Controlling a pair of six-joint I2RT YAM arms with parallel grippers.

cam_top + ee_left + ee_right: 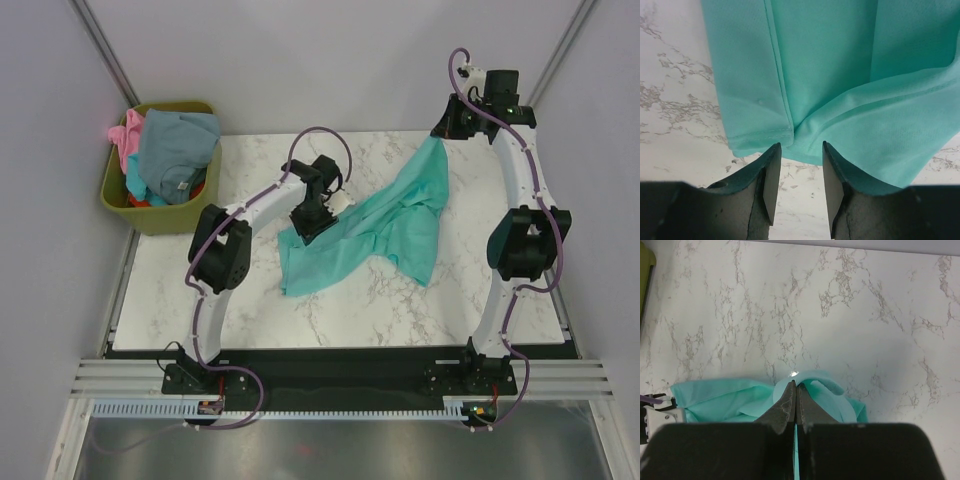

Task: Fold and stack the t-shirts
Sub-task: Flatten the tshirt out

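Right pincer (pixel 795 386) is clamping a corner of the teal t-shirt (pixel 395 225) at the far right corner of the bench (pixel 400 310). Left pincer (pixel 799 150), jaws apart, is hovering at its hem, likely risking catching one layer only.

Matt knit cloth: t-shirt (pixel 840 75); smooth marble: tabletop (pixel 790 300).

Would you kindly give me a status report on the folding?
Right end effector shut on teal t-shirt, corner raised. Left end effector open at its hem. Other shirts in bin, nothing obstructing.
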